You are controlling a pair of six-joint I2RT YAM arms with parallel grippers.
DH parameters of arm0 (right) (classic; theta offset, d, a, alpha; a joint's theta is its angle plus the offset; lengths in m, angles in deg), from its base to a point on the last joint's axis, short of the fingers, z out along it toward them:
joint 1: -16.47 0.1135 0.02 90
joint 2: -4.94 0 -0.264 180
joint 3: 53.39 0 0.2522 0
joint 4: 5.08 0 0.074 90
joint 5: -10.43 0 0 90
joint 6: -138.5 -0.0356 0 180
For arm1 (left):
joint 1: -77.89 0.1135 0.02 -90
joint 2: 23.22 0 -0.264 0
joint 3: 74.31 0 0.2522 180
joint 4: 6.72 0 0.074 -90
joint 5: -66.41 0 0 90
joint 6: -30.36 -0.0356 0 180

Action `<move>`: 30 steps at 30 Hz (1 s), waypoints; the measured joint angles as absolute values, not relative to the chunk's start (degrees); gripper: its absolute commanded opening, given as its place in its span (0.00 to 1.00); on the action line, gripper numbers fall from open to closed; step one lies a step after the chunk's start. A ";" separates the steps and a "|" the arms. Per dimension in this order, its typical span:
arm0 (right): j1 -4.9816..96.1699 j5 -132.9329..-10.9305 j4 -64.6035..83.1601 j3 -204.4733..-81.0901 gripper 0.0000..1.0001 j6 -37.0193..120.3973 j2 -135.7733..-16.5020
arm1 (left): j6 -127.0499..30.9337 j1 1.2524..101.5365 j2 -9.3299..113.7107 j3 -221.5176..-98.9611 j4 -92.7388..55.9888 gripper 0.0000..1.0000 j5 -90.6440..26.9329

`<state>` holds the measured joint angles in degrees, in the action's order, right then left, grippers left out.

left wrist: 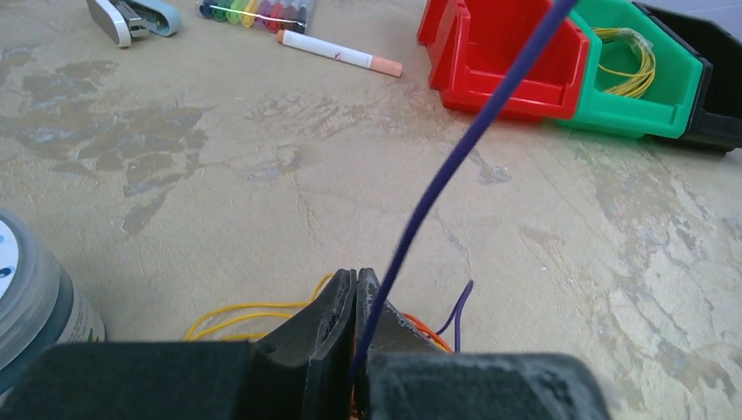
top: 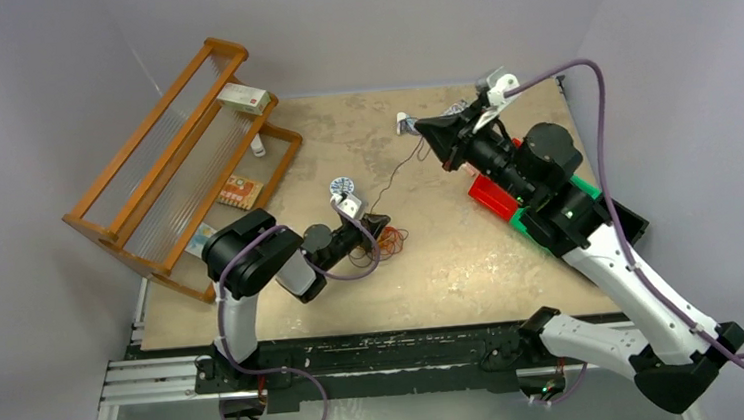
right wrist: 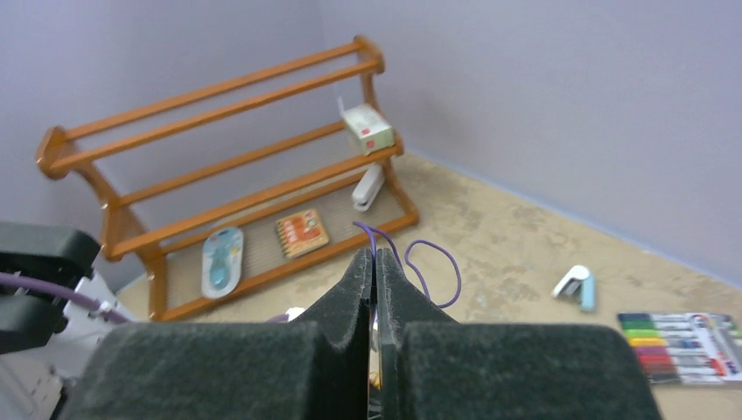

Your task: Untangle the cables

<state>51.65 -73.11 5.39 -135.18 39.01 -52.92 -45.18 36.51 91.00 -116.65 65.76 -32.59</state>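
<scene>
purple cable (left wrist: 435, 188) somewhat slack between left gripper (left wrist: 357, 275) and right gripper (right wrist: 374, 257), both pairs of jaws tight on it

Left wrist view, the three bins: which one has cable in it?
The green bin, middle of the three: a yellow cable coil lies inside. The red bin shows none; the black bin hides its interior.

Pale lavender walls (top: 363, 20) enclose a mottled tan table (top: 453, 264), with a wooden rack (top: 174, 165) at one corner.
</scene>
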 measured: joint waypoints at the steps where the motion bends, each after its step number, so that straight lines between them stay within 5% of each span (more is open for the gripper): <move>1: 51.65 -74.36 5.39 -135.37 0.00 39.36 -52.33 | -45.18 36.51 91.06 -116.54 65.78 0.03 -32.61; 5: 51.65 -78.25 4.52 -136.79 0.00 40.80 -50.17 | -45.11 36.49 91.24 -115.88 65.80 0.14 -32.59; 22: 51.65 -98.75 3.14 -143.99 0.00 49.96 -47.11 | -45.22 36.49 91.30 -112.32 66.39 0.17 -32.33; 30: 51.65 -110.80 2.75 -144.49 0.00 53.74 -45.16 | -45.27 36.51 90.74 -111.34 66.11 0.31 -31.43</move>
<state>51.65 -110.80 2.75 -144.49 53.74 -45.16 -45.27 36.51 90.74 -111.34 66.11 -31.43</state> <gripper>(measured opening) 0.008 0.271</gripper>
